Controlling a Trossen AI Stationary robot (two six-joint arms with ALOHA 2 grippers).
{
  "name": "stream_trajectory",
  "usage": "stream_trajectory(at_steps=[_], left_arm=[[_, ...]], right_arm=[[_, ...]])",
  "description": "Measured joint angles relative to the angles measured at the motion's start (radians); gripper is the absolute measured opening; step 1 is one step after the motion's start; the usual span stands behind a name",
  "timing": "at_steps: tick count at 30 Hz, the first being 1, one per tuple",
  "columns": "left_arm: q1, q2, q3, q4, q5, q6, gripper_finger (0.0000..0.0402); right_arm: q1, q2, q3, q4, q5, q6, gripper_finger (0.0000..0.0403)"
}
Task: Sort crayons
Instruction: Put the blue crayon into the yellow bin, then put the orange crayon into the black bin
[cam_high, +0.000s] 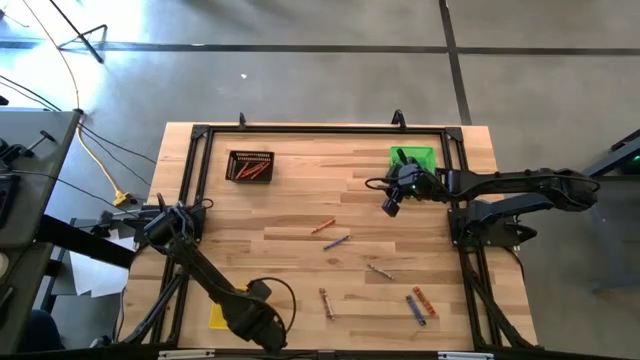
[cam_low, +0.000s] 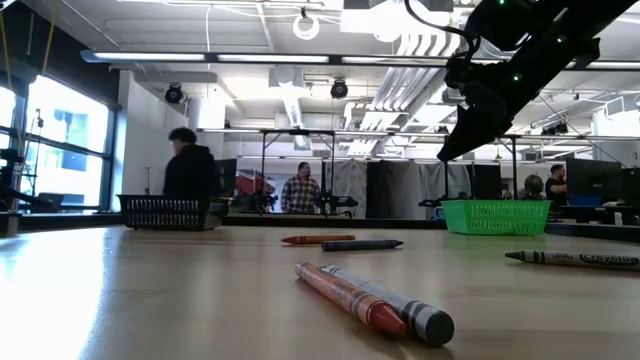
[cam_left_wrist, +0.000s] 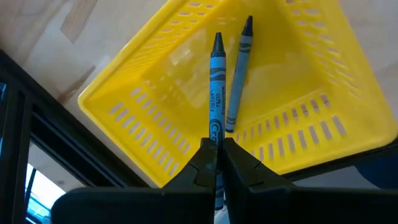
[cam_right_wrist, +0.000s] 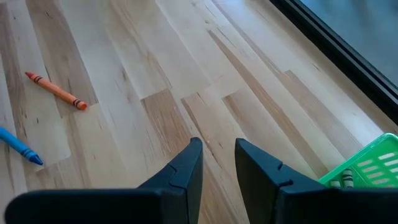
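My left gripper (cam_left_wrist: 216, 149) hangs over the yellow basket (cam_left_wrist: 155, 93) at the table's near left edge, shut on a black crayon (cam_left_wrist: 216, 87). A grey crayon (cam_left_wrist: 239, 81) lies on the basket floor beside it. My right gripper (cam_right_wrist: 217, 162) stands open above bare table near the green basket (cam_high: 412, 158) at the far right, with nothing between its fingers. Loose crayons lie flat on the table: an orange one (cam_high: 322, 227), a blue one (cam_high: 337, 242), a grey one (cam_high: 380, 271) and several more near the front edge. My left gripper pinches the black crayon by its rear end (cam_left_wrist: 216, 134) between its two fingers. The fingers point steeply down from above, and the crayon sticks out in line with them, its tip (cam_left_wrist: 217, 41) toward the basket floor. I cannot tell whether the tip touches the floor.
A black basket (cam_high: 250, 165) with orange-red crayons stands at the far left. A black frame (cam_high: 320, 130) runs around the work area. In the low view an orange and a grey crayon (cam_low: 395, 303) lie close to the camera. People stand in the room behind.
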Motion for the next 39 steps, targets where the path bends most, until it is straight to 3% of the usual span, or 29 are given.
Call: stream_trajectory(at_steps=[7,19,30,35,39], left_arm=[[0.016,0.000,0.001,0.000,0.009,-0.018,0.0010],[0.038,0.000,0.001,-0.006,0.048,0.008,0.0068],[0.071,0.000,0.007,-0.004,0.045,0.099,0.0074],[0.141,0.000,0.047,-0.001,-0.021,0.244,0.0074],[0.217,0.000,0.091,0.012,-0.168,0.419,0.0074]], right_arm=[[0.000,0.000,0.000,0.006,0.000,0.000,0.0087],[0.000,0.000,0.000,0.005,0.000,0.000,0.0087],[0.000,0.000,0.000,0.005,0.000,0.000,0.0087],[0.000,0.000,0.000,0.005,0.000,0.000,0.0087],[0.000,0.000,0.000,0.005,0.000,0.000,0.0087]])
